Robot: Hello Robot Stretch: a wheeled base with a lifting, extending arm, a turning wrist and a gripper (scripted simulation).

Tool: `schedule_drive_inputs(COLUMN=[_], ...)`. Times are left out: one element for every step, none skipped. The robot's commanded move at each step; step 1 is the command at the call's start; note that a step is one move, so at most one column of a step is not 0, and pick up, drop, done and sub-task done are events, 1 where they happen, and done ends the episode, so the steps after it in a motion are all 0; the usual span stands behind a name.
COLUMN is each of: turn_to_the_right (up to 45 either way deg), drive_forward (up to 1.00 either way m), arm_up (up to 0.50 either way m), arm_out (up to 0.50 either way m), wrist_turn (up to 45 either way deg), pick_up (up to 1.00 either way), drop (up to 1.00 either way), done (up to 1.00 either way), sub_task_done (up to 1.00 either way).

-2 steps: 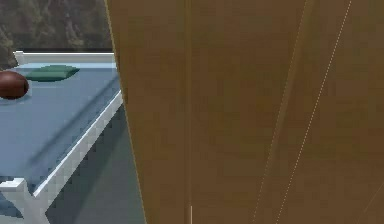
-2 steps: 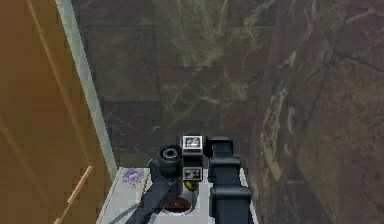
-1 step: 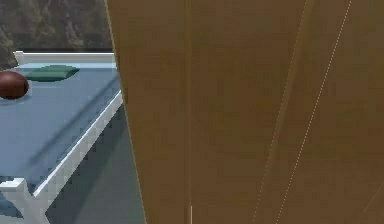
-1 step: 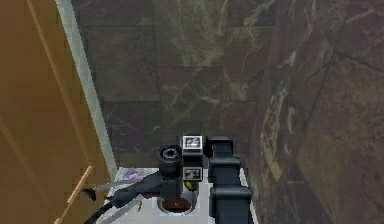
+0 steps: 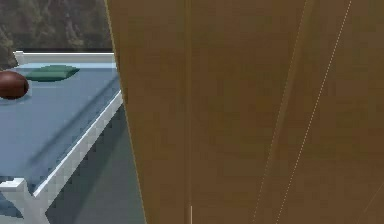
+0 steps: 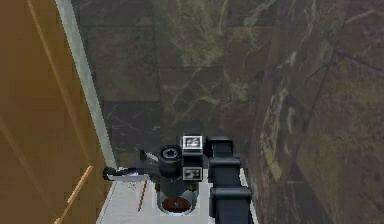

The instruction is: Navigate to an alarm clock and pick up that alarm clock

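Arm side view, nearest first: dark square arm bar (image 6: 228, 195) comes up at 6 o'clock. The gripper (image 6: 125, 168) at its far end points toward 9 o'clock, tips near the pale edge strip (image 6: 88, 110) of a tall brown wooden panel (image 6: 35, 110). Fingers apart or together: cannot tell. Holding anything: cannot tell either. A small round dark-red thing (image 6: 175, 203) sits right under the gripper body at 6 o'clock; can't identify it. Beyond that, dark marbled wall (image 6: 280, 80) from 12 to 3 o'clock.

Forward view: the wooden panel stands close and blocks everything from 12 through 6 o'clock. At 9 o'clock a bed with blue-grey cover and white frame (image 5: 60, 130) runs alongside it. At the bed's far end, 10 o'clock: a dark reddish-brown ball (image 5: 10, 85), cut by the picture edge, and a flat green pillow (image 5: 52, 72) just beside it. A dark mottled wall (image 5: 60, 25) is behind. Alarm clock: cannot tell where it is.
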Motion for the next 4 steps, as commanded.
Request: schedule_drive_inputs(turn_to_the_right=[0.0, 0.0, 0.0, 0.0], drive_forward=[0.0, 0.0, 0.0, 0.0], arm_up=[0.0, -0.3, 0.0, 0.1], arm_out=[0.0, 0.0, 0.0, 0.0], wrist_turn=[39.0, 0.0, 0.0, 0.0], pick_up=[0.0, 0.0, 1.0, 0.0], drop=[0.0, 0.0, 0.0, 0.0], done=[0.0, 0.0, 0.0, 0.0], sub_task_done=[0.0, 0.0, 0.0, 0.0])
